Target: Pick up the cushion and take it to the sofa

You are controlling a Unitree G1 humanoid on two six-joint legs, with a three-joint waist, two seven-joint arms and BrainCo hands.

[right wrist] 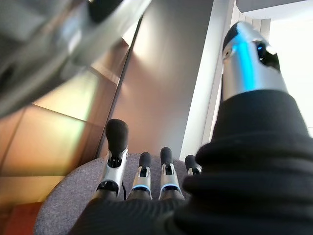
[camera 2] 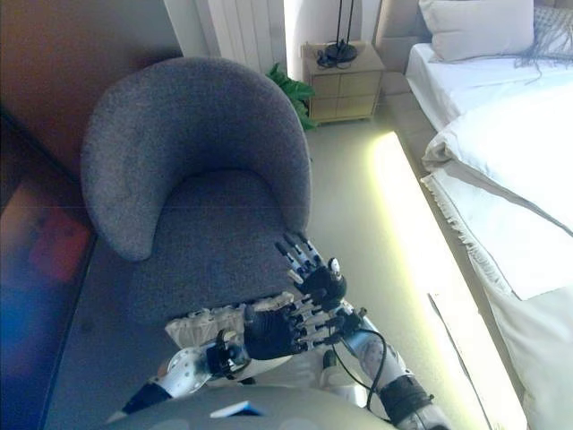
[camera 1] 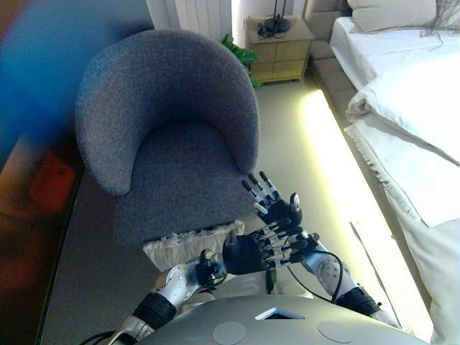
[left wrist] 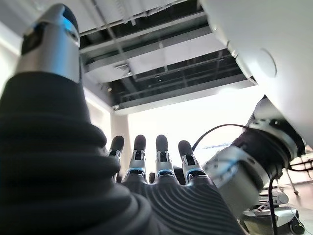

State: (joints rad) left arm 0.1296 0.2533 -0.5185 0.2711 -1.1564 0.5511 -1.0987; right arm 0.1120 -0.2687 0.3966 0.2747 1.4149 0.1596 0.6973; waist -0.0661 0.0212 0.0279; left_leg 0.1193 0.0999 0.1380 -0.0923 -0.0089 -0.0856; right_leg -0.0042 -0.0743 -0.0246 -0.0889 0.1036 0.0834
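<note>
A grey upholstered armchair [camera 1: 169, 122] stood in the middle of the scene, and everything else lay around it. At the front edge of its seat, low down and partly covered by the arms, rested a white cushion [camera 1: 188, 244] with a frilled edge; it seemed to lie against the chair's front, though its lower part was hidden. The left robot hand [camera 1: 248, 251] hovered just above the cushion's near end, its fingers straight and spread, gripping nothing. The right robot hand [camera 1: 277, 208] was held just beyond it, over the chair's front right corner, fingers likewise extended and empty. Behind the armchair stood a small wooden nightstand [camera 1: 280, 50] with a green plant [camera 1: 241, 54] beside it, and to the chair's right ran a bed [camera 1: 410, 108] with white bedding.
</note>
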